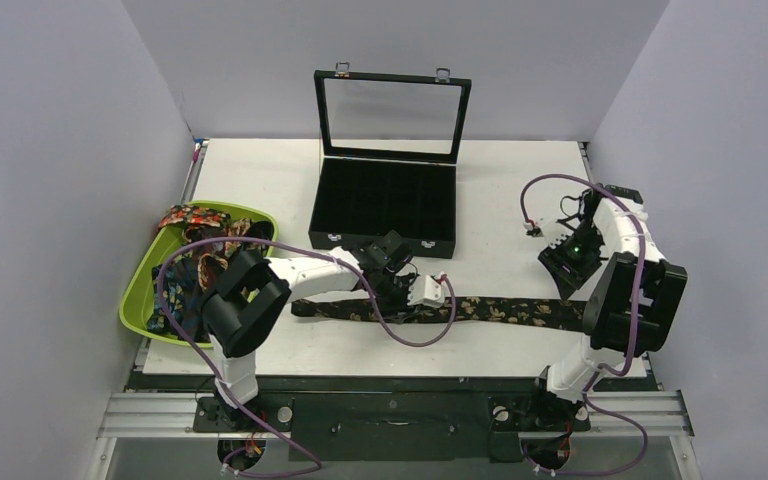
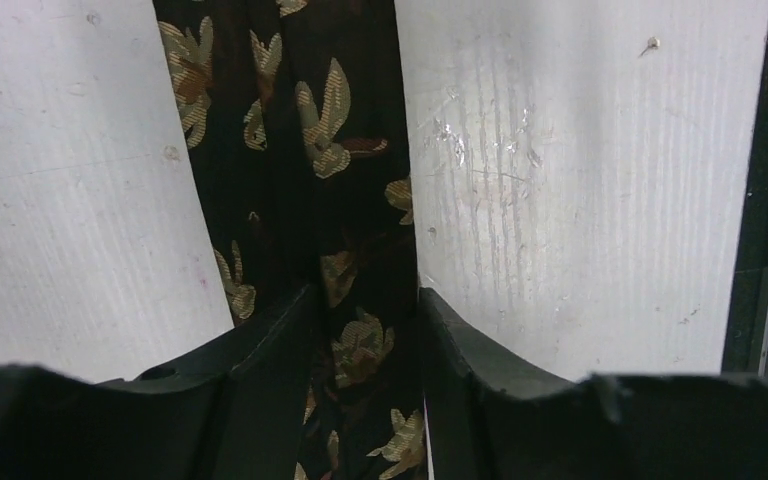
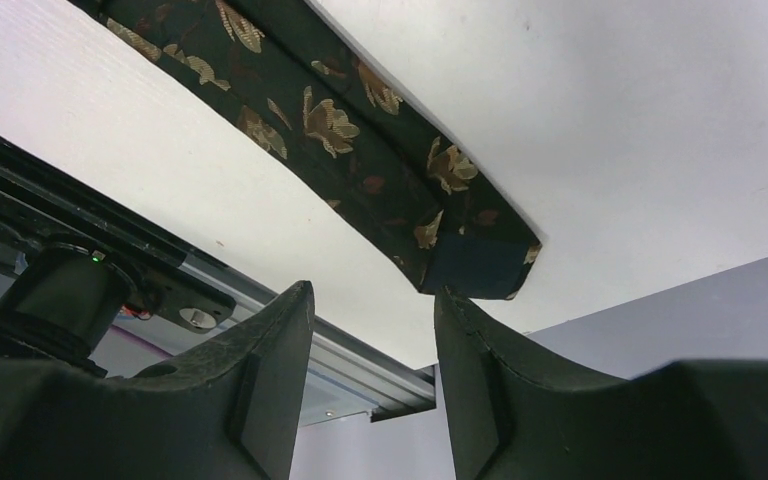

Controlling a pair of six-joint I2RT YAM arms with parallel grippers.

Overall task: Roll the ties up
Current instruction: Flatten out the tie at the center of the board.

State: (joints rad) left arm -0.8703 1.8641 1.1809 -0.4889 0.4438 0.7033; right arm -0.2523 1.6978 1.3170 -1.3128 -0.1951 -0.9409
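Observation:
A dark tie (image 1: 500,310) with tan-gold florals lies stretched left to right near the table's front edge. My left gripper (image 1: 392,295) points down on its left-middle part. In the left wrist view the tie (image 2: 300,120) runs flat beneath the part-open fingers of the left gripper (image 2: 365,295). My right gripper (image 1: 565,280) hovers just behind the tie's right end. In the right wrist view the right gripper (image 3: 375,300) is open and empty, with the tie's blunt end (image 3: 480,265) just past the right fingertip (image 3: 450,305). More patterned ties (image 1: 195,262) lie heaped in a green tray.
The green tray (image 1: 140,290) sits at the table's left edge. A black compartment box (image 1: 380,243) stands at the back centre with its glass lid (image 1: 390,115) upright. Purple cables loop off both arms. The table's front edge and metal rail (image 3: 260,290) run just beyond the tie.

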